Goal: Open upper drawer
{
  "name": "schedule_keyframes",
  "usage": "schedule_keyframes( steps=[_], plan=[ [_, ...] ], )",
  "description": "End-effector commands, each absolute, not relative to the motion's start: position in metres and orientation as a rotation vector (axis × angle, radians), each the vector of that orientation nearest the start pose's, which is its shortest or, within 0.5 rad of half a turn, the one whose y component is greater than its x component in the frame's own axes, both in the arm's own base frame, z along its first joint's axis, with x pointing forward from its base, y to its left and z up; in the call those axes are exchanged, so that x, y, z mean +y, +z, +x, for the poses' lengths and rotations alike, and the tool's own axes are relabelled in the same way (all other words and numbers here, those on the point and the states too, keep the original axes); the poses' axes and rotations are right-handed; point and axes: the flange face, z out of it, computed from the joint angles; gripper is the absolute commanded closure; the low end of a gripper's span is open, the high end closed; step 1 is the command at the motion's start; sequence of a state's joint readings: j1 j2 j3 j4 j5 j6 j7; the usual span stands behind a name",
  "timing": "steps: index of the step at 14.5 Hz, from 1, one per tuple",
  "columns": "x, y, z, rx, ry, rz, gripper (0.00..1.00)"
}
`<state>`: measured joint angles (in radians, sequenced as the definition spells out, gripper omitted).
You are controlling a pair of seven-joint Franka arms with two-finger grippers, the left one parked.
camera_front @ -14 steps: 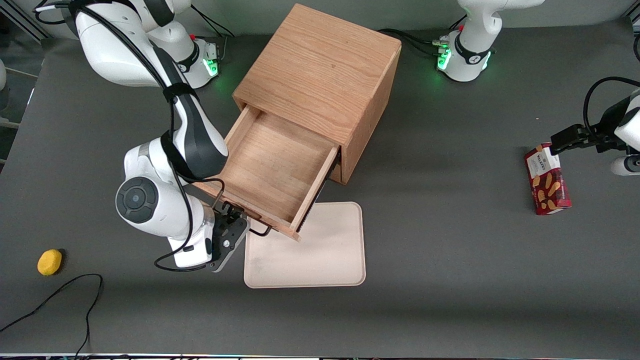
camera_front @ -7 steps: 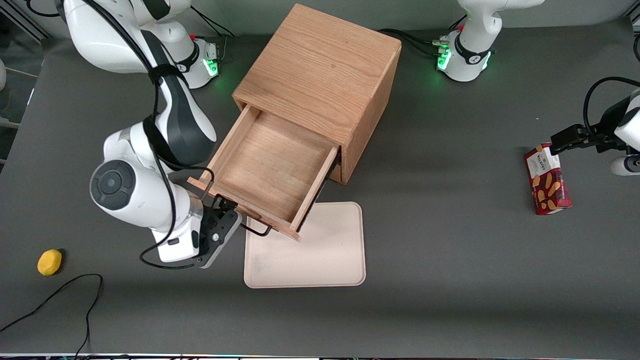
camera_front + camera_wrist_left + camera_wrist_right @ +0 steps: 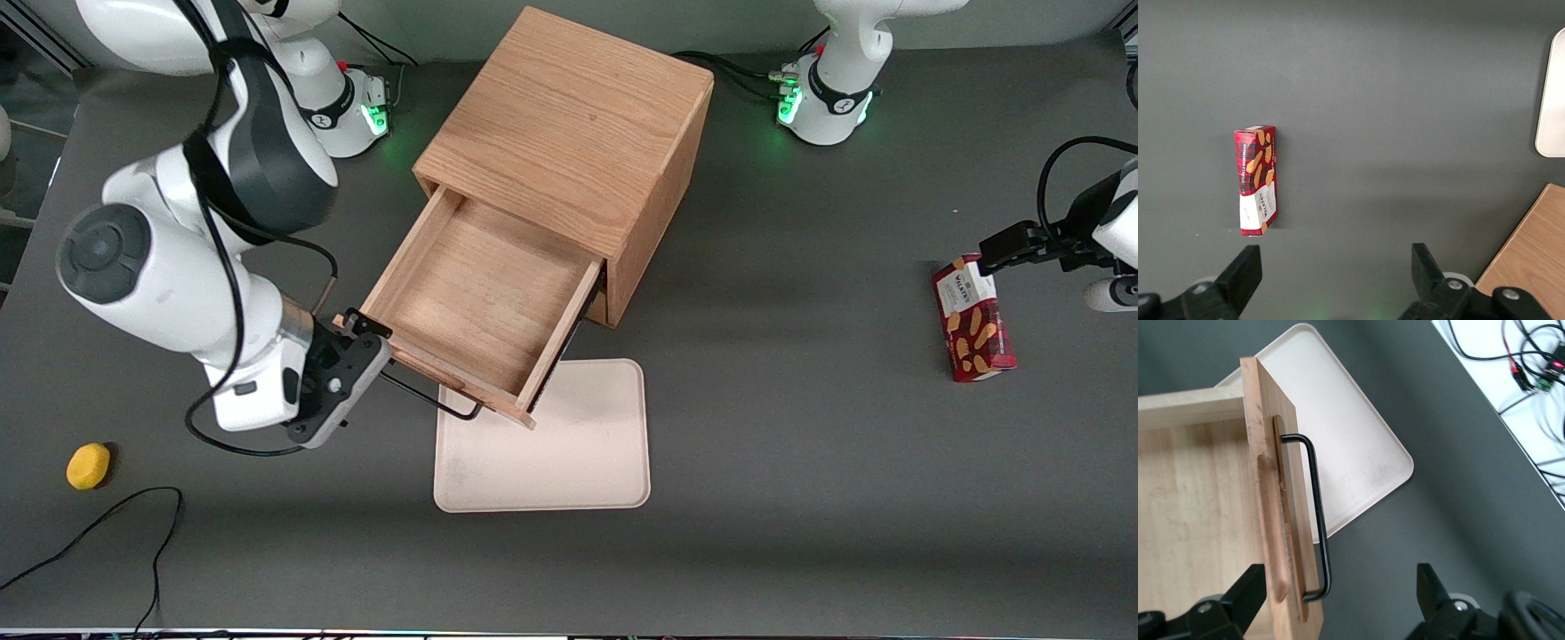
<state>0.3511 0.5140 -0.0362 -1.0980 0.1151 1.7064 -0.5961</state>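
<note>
The upper drawer (image 3: 484,298) juts out toward the working arm's end, gripper (image 3: 356,356) spread beside its handle (image 3: 1317,520)

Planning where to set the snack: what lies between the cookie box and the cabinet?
Nothing; in the front view only bare dark tabletop separates the cookie box from the cabinet. The hand sits by the upper drawer.

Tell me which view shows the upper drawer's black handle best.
The right wrist view: the handle runs whole along the drawer front, the open pincer apart from it. In the front view the handle is thin, partly hidden. The left wrist view lacks it.
</note>
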Motion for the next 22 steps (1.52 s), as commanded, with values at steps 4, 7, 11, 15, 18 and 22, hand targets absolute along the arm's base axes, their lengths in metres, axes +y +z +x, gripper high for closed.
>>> schedule_keyframes(
  steps=[4, 7, 11, 15, 18, 22],
  plan=[
    [0.198, 0.603, 0.632, -0.953, -0.196, -2.884, 0.0],
    [0.174, 0.626, 0.608, -0.832, -0.209, -2.912, 0.0],
    [0.138, 0.641, 0.588, -0.589, -0.207, -2.963, 0.0],
    [0.099, 0.641, 0.57, -0.422, -0.182, -2.987, 0.0],
    [0.067, 0.644, 0.56, -0.338, -0.156, -3.018, 0.0],
    [0.03, 0.643, 0.561, -0.238, -0.129, -3.077, 0.0]
  ],
)
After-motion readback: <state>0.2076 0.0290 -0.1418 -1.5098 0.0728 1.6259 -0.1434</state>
